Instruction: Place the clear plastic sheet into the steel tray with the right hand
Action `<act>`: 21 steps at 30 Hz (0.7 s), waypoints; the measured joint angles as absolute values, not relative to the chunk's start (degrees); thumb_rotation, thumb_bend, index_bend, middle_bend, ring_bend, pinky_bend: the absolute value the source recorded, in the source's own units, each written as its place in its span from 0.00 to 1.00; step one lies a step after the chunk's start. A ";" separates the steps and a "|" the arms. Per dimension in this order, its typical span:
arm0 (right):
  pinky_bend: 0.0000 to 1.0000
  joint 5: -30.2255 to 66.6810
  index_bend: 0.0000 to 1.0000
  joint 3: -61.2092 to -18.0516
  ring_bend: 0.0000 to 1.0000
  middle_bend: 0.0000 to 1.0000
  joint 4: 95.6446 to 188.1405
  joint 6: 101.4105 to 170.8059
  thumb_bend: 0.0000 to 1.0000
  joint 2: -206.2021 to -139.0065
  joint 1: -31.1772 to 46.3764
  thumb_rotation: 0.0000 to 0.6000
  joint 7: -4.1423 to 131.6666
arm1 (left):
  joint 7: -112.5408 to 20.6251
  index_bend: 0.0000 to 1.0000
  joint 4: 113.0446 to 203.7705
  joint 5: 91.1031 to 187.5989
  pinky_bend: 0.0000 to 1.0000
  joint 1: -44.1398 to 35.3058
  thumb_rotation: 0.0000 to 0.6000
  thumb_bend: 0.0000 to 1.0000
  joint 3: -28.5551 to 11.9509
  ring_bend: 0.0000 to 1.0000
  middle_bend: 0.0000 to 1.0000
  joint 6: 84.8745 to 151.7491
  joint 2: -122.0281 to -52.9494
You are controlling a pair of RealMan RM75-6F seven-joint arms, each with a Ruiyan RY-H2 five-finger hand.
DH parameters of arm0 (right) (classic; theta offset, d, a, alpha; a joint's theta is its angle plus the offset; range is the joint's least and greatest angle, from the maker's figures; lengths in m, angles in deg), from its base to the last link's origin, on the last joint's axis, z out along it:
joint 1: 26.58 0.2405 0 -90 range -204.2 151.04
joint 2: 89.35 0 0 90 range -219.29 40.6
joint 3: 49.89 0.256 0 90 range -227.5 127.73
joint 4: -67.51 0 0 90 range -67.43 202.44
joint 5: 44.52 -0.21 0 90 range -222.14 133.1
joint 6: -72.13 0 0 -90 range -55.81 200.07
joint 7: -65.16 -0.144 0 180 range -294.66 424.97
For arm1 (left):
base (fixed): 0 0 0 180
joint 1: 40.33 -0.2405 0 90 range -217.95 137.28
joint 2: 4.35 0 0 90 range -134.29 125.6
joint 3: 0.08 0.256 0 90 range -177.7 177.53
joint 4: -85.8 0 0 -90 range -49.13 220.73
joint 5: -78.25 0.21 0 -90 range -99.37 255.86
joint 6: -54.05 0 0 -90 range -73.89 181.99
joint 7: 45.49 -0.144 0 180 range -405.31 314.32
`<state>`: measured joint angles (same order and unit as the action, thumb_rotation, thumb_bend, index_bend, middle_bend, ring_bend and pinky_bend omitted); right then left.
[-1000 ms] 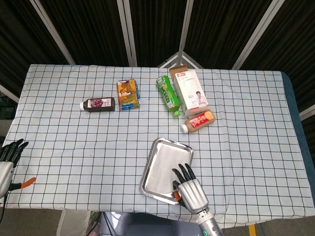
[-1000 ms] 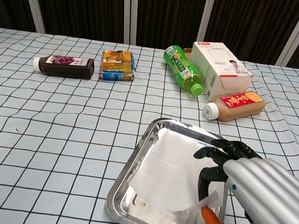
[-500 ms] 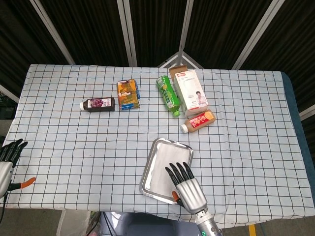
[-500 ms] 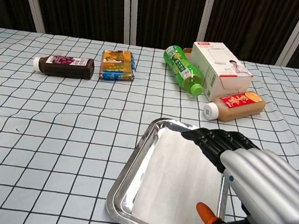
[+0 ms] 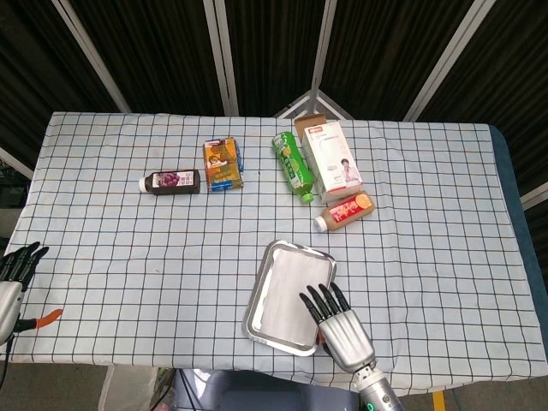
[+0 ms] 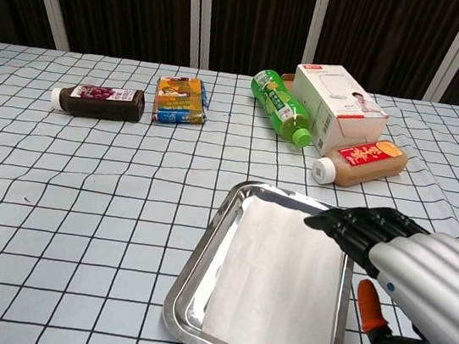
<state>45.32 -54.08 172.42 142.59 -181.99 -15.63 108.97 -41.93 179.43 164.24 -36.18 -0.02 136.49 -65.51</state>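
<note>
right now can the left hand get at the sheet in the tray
Probably not. The left hand sits at the table's far left edge, while the clear plastic sheet lies in the steel tray beside the right hand.

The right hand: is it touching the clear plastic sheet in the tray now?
Apart. The chest view shows the right hand beside the steel tray; the sheet lies flat, free of its fingers.

place: lab-style robot test cell | cues: dark slatted panels with metal struts [image 5: 221, 51] behind table's far edge | checked cloth [image 5: 128, 248] over table | assorted grocery items [image 6: 180, 99] laid out as props
</note>
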 measured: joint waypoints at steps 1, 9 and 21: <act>0.00 44.83 0.06 -54.16 0.00 0.08 172.76 141.52 1.00 -180.93 -15.19 1.00 109.64 | -41.95 0.00 179.43 164.21 0.00 -36.19 1.00 0.00 -0.04 0.00 0.00 136.50 -65.51; 0.00 40.53 0.10 -55.19 0.00 0.08 174.97 133.36 1.00 -175.75 -11.30 1.00 115.69 | -41.90 0.00 179.46 163.94 0.00 -36.20 1.00 0.00 -0.14 0.00 0.00 136.46 -65.50; 0.00 34.03 0.12 -55.38 0.00 0.08 175.52 127.75 1.00 -175.79 -7.49 1.00 120.37 | -41.42 0.00 179.29 163.62 0.00 -36.16 1.00 0.00 -0.37 0.00 0.00 136.43 -65.45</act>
<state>34.03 -55.38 175.52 127.75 -175.79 -7.49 120.37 -41.42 179.29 163.62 -36.16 -0.37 136.43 -65.45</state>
